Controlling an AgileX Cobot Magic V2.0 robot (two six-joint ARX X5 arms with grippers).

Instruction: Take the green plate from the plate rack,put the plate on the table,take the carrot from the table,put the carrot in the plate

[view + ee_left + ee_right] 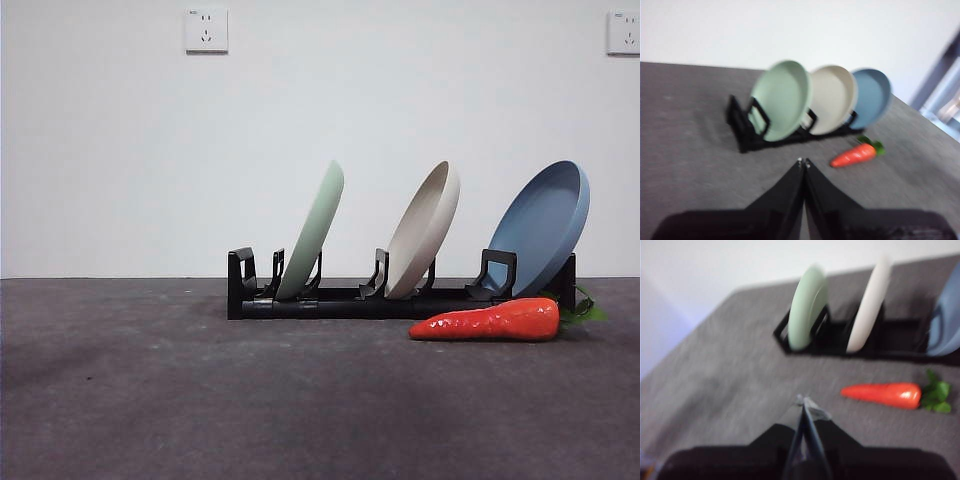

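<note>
The green plate (313, 232) stands on edge in the left slot of the black plate rack (350, 300), leaning right. The carrot (490, 322) lies on the table (200, 400) in front of the rack's right end, leafy top pointing right. In the left wrist view my left gripper (803, 162) is shut and empty, a short way in front of the green plate (782, 99) and rack (747, 130), with the carrot (854, 155) off to one side. My right gripper (804, 401) is also shut, held high, well in front of the green plate (807, 305) and carrot (882, 393). Neither gripper appears in the front view.
A beige plate (424, 230) stands in the rack's middle slot and a blue plate (542, 227) in its right slot. A white wall with two sockets rises behind. The table's edge (675, 357) shows in the right wrist view.
</note>
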